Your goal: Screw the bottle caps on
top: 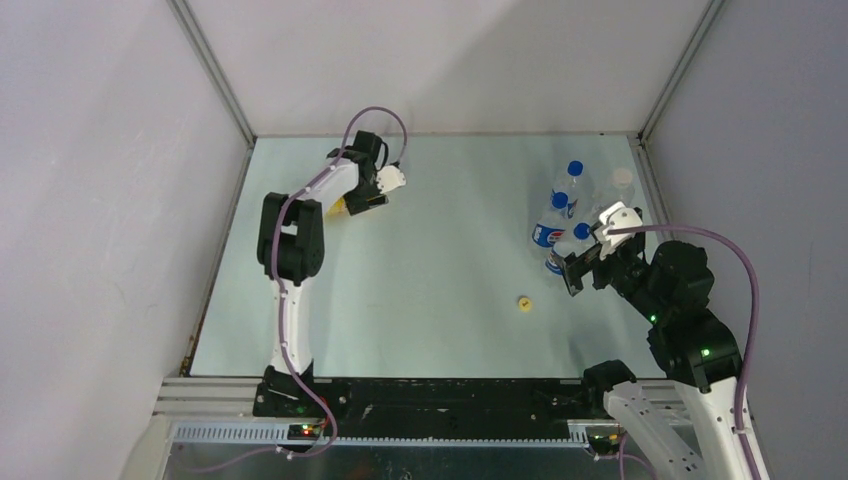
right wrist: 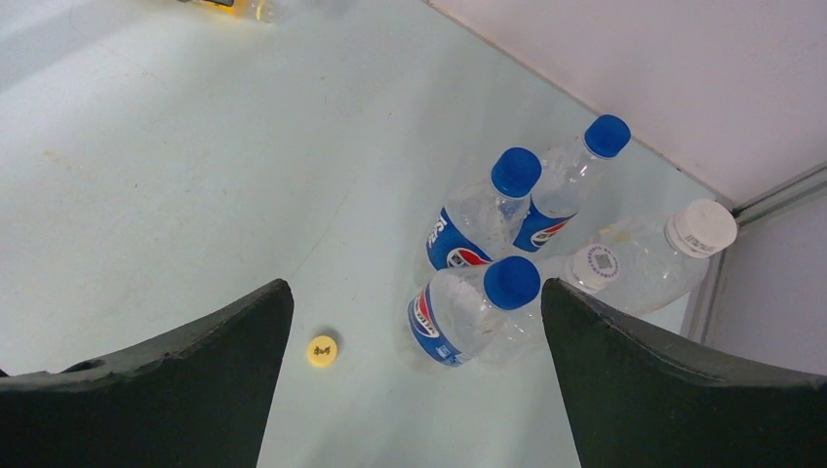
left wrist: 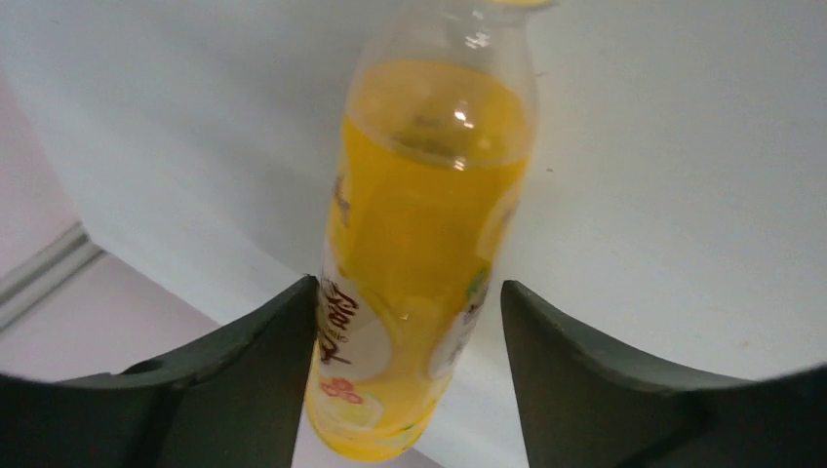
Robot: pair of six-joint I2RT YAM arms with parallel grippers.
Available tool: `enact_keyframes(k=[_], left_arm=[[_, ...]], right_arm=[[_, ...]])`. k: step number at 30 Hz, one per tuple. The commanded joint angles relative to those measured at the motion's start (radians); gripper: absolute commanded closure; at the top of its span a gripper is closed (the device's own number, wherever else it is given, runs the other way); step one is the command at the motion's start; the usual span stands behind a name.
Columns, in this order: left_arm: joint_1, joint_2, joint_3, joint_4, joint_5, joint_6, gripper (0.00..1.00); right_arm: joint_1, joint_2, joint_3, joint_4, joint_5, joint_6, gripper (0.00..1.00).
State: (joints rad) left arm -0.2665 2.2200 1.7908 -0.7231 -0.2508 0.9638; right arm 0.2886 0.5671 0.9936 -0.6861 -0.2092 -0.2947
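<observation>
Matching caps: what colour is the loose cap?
The loose cap is yellow; right wrist view.

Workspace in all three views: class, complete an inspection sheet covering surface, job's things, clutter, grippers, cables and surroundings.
Surface: pale green table, faintly scuffed.
Job's things: three blue-capped Pepsi bottles grouped far right; yellow bottle far left; yellow cap loose on the table.
Clutter: two white-capped clear bottles beside the Pepsi bottles.
Grippers: left gripper open, straddling the yellow bottle; right gripper open, holding nothing.
Cables: purple cable along each arm.
Surroundings: white walls, metal corner posts.
</observation>
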Motion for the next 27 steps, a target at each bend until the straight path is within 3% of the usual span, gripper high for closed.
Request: enact_keyframes(k=[1,5,8,10,13,16,22,27], left_arm=[[-0.010,-0.019,0.039,-0.106,0.111,-0.095,0.35],[-0.022,-0.018,0.107,-0.267,0.225,-0.216,0.50],[-0.030,-0.022,0.133,-0.349,0.418,-0.359,0.50],[-0.040,-0.058,0.084,-0.349,0.525,-0.451,0.48],[-0.072,-0.194,-0.131,-0.185,0.632,-0.564,0.46],[-0.116,-0.283,-0.279,-0.069,0.596,-0.674,0.47],[-0.231,-0.415,-0.516,0.005,0.428,-0.810,0.46],[-0.335,-0.558,-0.697,0.094,0.313,-0.969,0.44]], right_arm=[[0.005,0.015,0.002,0.015,-0.034,0.050,0.01],[0.006,0.027,0.012,0.005,-0.058,0.117,0.01],[0.004,0.032,0.018,0.002,-0.103,0.158,0.01],[0.002,0.021,0.019,0.015,-0.150,0.220,0.01],[-0.005,-0.002,0.007,0.038,-0.286,0.266,0.01],[-0.006,-0.045,-0.035,0.082,-0.326,0.310,0.01],[0.004,-0.025,-0.117,0.098,-0.437,0.364,0.01],[0.098,0.108,-0.118,0.011,-0.293,0.465,0.01]])
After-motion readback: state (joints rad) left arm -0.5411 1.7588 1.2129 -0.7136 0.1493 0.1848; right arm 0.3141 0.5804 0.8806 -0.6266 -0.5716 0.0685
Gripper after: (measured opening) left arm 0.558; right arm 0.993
